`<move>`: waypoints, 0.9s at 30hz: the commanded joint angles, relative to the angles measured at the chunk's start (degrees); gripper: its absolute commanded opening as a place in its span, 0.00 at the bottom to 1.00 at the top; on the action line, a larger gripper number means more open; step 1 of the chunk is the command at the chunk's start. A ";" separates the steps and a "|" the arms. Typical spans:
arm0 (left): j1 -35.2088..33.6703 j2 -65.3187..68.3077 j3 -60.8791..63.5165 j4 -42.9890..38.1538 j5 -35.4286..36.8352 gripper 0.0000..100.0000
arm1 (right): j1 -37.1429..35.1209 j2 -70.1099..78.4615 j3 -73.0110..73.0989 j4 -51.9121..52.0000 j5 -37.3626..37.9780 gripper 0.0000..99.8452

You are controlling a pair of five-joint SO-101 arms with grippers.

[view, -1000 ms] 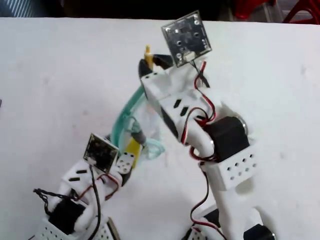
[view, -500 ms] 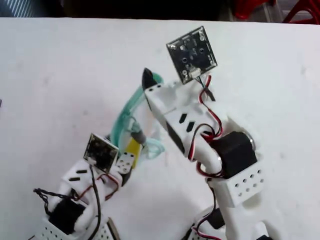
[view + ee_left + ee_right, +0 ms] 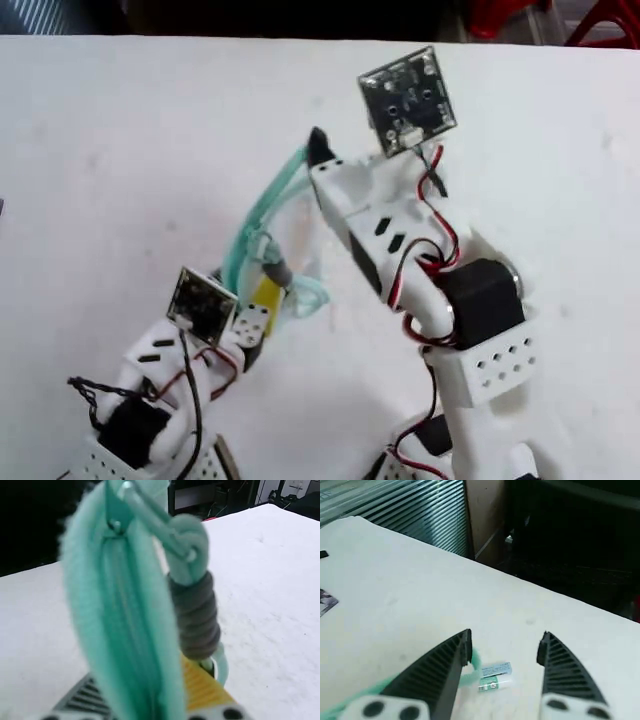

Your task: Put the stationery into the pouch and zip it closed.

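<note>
Writing: the small white stick [image 3: 495,676] carries a green label with print, too small to read. A card [image 3: 326,600] at the table's edge shows a dark pattern, also unreadable.
Hidden or cut off: the card is cut by the picture's border. In the high view the right arm covers the far end of the pouch [image 3: 125,630]. What lies inside the pouch cannot be made out, and whether the zip is fully run shut cannot be told.
Left gripper [image 3: 262,300]: closed onto the near end of the pouch; in its wrist view the mint-green zip edge rises from between the ribbed grey finger [image 3: 75,705] and the yellow finger [image 3: 205,690].
Right gripper [image 3: 506,637]: spread wide with nothing in it; its two black fingers stand above the table, the white stick showing between them at the pouch's far end. One finger [image 3: 445,672] is just beside a bit of green pouch fabric.
Pouch: held up off the table [image 3: 120,150], its zip edge running in a curve from the left gripper toward the right gripper's tip.
Zip pull [image 3: 192,535]: a green loop with a grey wrapped cord [image 3: 197,612] below it, hanging beside the zip edge, just above the yellow finger.
</note>
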 commanded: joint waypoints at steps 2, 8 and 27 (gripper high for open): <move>0.04 0.22 0.53 -0.18 0.18 0.03 | 6.64 -1.63 -0.35 1.71 0.35 0.20; 0.13 0.22 0.44 -0.18 0.18 0.03 | 13.05 -1.54 3.69 6.20 0.18 0.03; 0.04 0.22 0.44 -0.26 0.18 0.03 | 14.02 -1.54 55.38 -42.42 -0.09 0.12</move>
